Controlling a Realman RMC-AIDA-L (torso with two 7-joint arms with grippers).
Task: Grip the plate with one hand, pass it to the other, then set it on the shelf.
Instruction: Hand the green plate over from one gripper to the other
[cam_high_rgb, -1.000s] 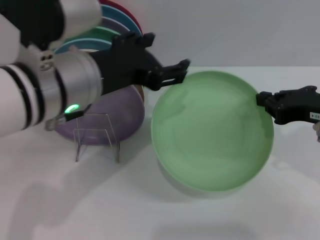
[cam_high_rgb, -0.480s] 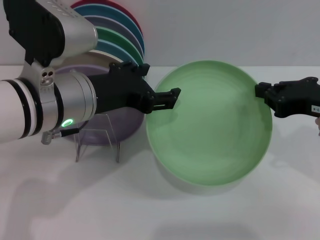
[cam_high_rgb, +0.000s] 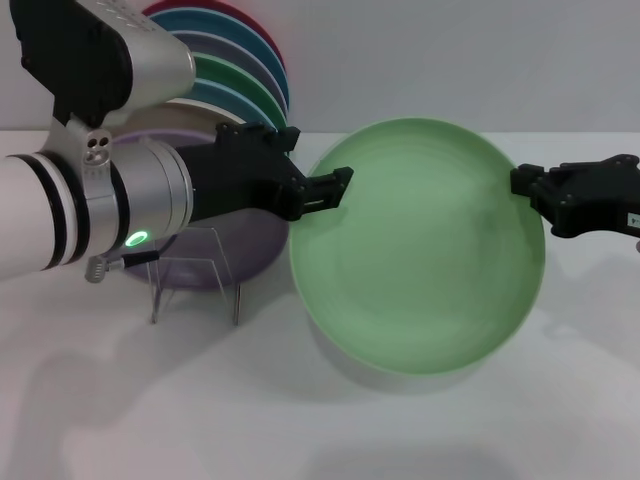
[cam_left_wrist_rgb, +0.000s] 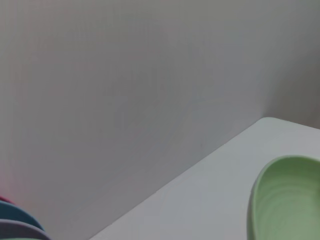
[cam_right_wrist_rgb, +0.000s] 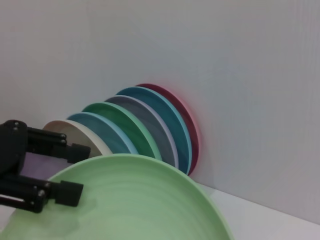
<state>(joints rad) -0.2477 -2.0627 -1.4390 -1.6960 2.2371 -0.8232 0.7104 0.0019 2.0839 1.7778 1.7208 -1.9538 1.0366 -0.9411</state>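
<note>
The plate (cam_high_rgb: 420, 250) hangs in the air above the white table (cam_high_rgb: 150, 400), to the right of the rack of coloured plates (cam_high_rgb: 240, 70), and this looks like the hand-over itself. The right gripper (cam_high_rgb: 528, 190) is clamped on the plate's rim on the side away from the rack. The left gripper (cam_high_rgb: 338, 188), on the arm with the green light, is at the rim on the rack side, its fingers straddling the edge in the right wrist view (cam_right_wrist_rgb: 70, 172); whether they have closed on it, I cannot tell.

To do this well, I'd say the left gripper wants the rim seated deep between its pads and fully pinched before the right one lets go. The plate is wide and held only at its edge, so any early release would likely let it swing or drop. Opposite grips across the plate should keep it level.

Materials now: the plate is round, matte, pale mint green, with faint concentric rings and a shallow raised rim, probably slippery to a small pad. Beside the left arm a lavender plate (cam_high_rgb: 250, 240) leans in a clear stand (cam_high_rgb: 195, 275). Behind it the rack plates stand on edge: cream, teal, green, grey-violet, blue, dark red.
</note>
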